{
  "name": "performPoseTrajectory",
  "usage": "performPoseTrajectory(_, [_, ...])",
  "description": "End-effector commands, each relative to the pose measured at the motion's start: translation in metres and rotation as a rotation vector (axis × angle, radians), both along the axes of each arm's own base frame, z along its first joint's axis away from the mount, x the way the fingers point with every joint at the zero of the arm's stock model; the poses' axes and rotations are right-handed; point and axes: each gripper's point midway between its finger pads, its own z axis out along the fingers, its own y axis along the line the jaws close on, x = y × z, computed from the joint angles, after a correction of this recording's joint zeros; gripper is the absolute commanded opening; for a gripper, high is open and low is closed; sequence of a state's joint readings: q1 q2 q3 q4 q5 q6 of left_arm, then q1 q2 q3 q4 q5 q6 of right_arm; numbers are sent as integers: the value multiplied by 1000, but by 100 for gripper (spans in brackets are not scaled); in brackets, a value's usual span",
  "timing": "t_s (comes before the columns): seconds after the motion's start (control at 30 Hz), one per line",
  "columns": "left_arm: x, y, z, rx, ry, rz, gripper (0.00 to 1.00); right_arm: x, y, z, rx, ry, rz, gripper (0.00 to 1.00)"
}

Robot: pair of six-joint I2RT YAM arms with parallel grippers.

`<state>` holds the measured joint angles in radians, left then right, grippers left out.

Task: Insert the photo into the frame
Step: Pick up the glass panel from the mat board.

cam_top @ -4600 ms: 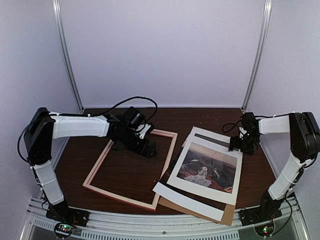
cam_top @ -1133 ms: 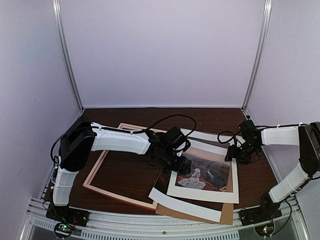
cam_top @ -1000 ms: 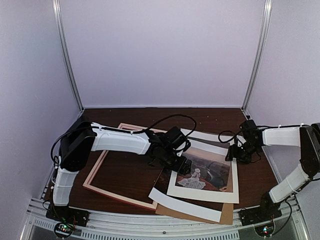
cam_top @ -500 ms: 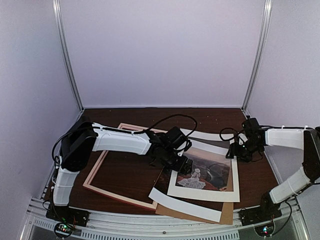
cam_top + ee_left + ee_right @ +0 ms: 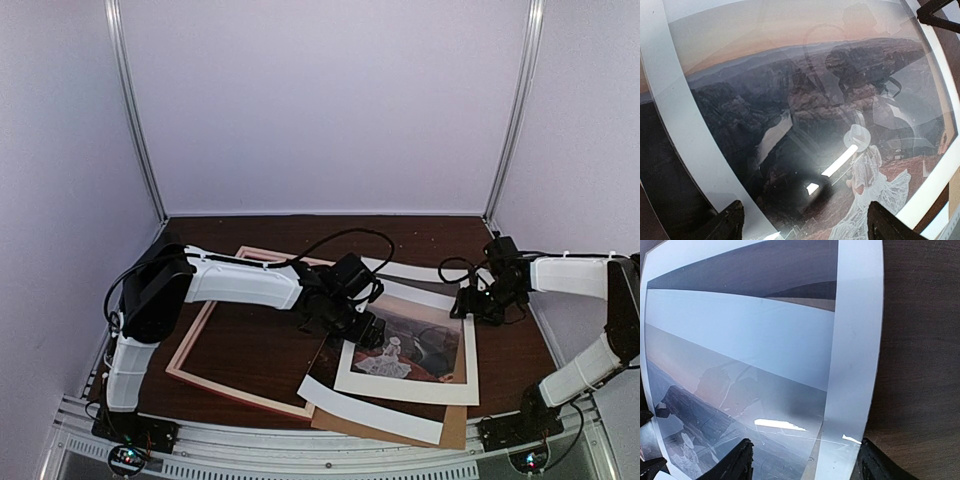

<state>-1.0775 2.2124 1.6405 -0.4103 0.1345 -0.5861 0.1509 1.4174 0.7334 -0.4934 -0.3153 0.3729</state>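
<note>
Table (image 5: 505,365): dark brown wood, both arms reaching in over it.

Frame (image 5: 193,330): thin pink moulding, flat on the left half of the table, bare wood showing through its opening. The left arm crosses over its far right part.

Backing board (image 5: 457,430): plain brown, bottom of the stack to the right of the frame; only its near edge shows.

Window mat (image 5: 370,408): white, lying on the photo. The photo's near left corner overlaps the frame's near right corner.

Photo (image 5: 425,350): face up under the mat, seen through its window, outside the frame and just to its right. White margins, dark landscape, white-dressed figure on reddish ground near the near edge. Surface glossy, with reflections in both wrist views.

Left gripper (image 5: 807,225): low over the photo's left part. Jaws stand wide apart, holding nothing. One fingertip (image 5: 732,222) is over the mat's white left border, the other beside the figure. Whether the tips touch the paper, I cannot tell.

Right gripper (image 5: 807,462): at the stack's far right corner. Jaws apart, nothing clamped. One fingertip (image 5: 742,460) is over the printed area, the other over dark table just past a white edge strip. That strip is the mat's; contact unclear.
</note>
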Motion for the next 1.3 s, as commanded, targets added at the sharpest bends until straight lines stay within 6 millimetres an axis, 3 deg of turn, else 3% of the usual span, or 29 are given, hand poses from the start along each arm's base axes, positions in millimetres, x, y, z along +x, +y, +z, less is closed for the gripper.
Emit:
performPoseTrajectory(0.0, [-10, 4, -27, 47, 50, -7, 86, 1, 2, 7, -2, -11, 15, 72])
performPoseTrajectory(0.37, [-9, 5, -28, 48, 49, -6, 86, 3, 2, 6, -14, -6, 23, 74])
performPoseTrajectory(0.5, [-9, 4, -27, 48, 49, -6, 86, 4, -11, -2, -87, 18, -15, 75])
performPoseTrajectory(0.77, [-9, 5, -26, 48, 48, -7, 86, 9, -9, -19, -79, 51, -15, 75])
performPoseTrajectory(1.27, [-9, 6, -29, 53, 49, -4, 86, 15, 7, 7, 14, -36, 19, 73])
